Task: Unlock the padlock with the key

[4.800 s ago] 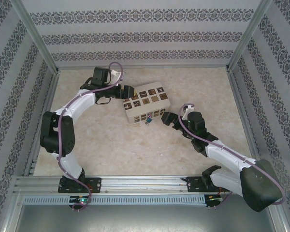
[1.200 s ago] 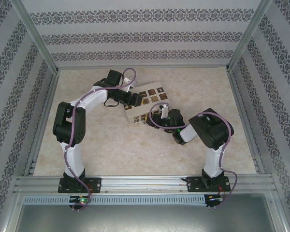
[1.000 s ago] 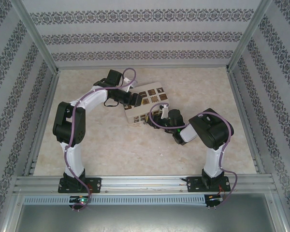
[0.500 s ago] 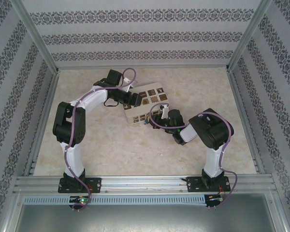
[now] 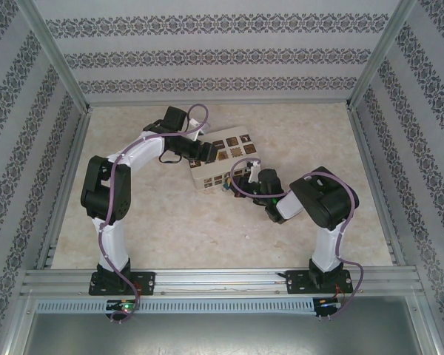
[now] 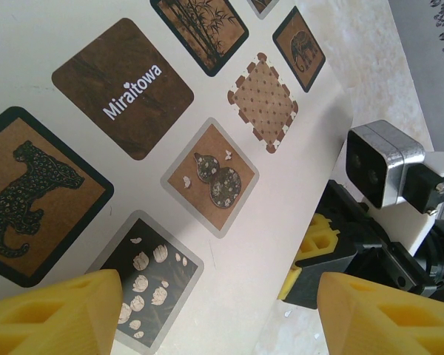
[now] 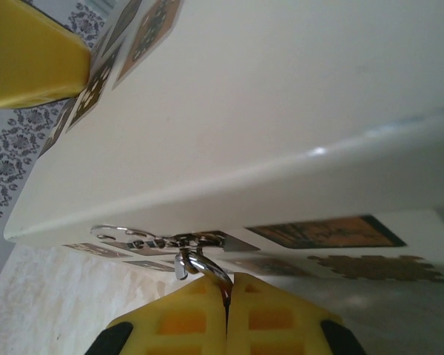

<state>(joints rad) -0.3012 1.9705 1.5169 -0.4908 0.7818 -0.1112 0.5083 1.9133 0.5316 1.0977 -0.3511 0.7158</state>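
At the white box's near side, right end effector pinched shut on the padlock's silver shackle; left end effector spread apart over the box top.

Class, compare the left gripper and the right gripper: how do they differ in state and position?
The left gripper is open; the right gripper is shut on a silver metal ring. The left hangs over the top of the white box; the right sits at its side. Both have yellow fingers.

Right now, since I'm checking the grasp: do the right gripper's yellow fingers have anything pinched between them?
Yes, the right gripper has its fingertips pressed together on a silvery metal loop just below the white box.
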